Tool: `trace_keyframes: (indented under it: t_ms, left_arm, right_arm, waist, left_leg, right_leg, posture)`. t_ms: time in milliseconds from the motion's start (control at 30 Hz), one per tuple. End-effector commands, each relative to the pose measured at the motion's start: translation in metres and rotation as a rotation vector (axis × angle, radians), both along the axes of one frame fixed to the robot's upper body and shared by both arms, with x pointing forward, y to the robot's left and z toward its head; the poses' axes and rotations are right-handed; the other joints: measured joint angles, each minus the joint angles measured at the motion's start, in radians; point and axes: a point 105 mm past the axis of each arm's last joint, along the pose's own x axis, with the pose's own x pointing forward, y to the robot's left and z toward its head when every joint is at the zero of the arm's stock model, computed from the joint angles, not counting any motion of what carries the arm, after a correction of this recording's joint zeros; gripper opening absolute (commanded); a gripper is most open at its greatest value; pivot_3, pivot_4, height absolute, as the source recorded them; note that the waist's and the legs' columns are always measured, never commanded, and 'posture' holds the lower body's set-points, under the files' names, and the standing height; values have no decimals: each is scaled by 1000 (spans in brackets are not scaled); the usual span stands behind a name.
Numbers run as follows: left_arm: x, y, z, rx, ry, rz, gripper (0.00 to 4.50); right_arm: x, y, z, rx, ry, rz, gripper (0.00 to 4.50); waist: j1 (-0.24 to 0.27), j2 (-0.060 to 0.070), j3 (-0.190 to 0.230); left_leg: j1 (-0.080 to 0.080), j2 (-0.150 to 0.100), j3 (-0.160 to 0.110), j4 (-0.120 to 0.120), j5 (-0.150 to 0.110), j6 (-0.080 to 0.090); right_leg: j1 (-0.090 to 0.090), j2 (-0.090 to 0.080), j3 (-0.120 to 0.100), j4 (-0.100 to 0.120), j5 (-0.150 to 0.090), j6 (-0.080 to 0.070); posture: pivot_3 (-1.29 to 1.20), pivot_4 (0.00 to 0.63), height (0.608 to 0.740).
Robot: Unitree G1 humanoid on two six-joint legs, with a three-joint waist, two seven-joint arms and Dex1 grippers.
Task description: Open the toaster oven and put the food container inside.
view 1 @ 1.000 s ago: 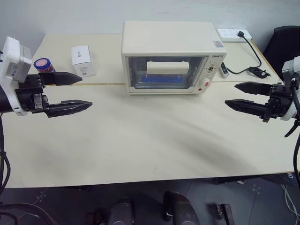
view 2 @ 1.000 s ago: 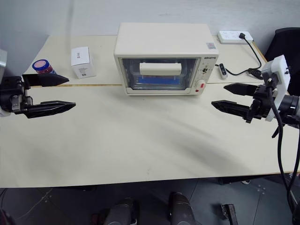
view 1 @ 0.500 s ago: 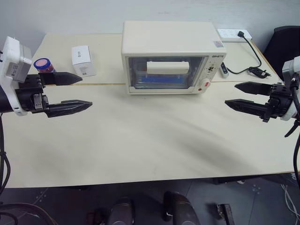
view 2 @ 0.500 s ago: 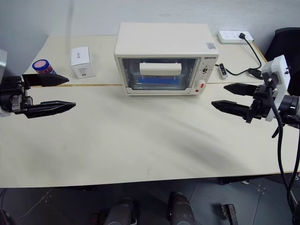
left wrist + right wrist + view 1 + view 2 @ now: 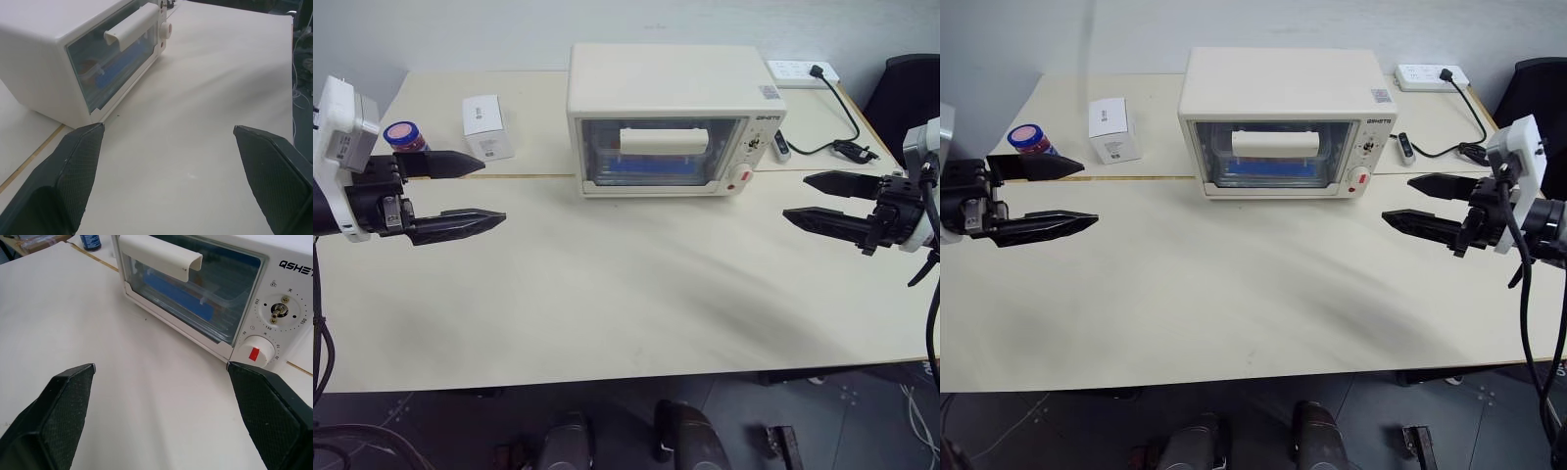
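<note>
container [image 5: 182, 297]: sits inside the shut toaster oven [image 5: 671, 117], well beyond both sets of fingers
left gripper [image 5: 470, 192]: wide open, empty
right gripper [image 5: 808, 199]: same deal

The table [image 5: 607, 294] was seen from above by the two head views, faced forward and down, from some way back, with the toaster oven [image 5: 671, 117] at the far middle. The oven's glass door was looked at from close and low by both wrist views: slantwise from the left side in the left one, from the right front in the right one [image 5: 195, 289].
</note>
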Motion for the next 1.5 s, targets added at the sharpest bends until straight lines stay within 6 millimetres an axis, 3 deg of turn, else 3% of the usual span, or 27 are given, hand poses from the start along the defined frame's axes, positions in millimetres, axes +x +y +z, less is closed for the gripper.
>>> trace_keyframes:
  t_ms: [33, 1500]
  left_arm:
    - [-5, 2, 11, 16, -50, 6, 4500]
    - [-5, 2, 11, 16, -50, 6, 4500]
  right_arm:
    - [-7, -2, 16, -10, -68, 0, 4477]
    - [-7, -2, 16, -10, -68, 0, 4477]
  waist:
    - [0, 0, 0]
    - [0, 0, 0]
  left_leg:
    - [0, 0, 0, 0, 0, 0]
    - [0, 0, 1, 1, 0, 0]
  right_leg:
    - [0, 0, 0, 0, 0, 0]
    - [0, 0, 1, 0, 0, 0]
  posture:
    - [0, 150, 740]
    - [0, 150, 740]
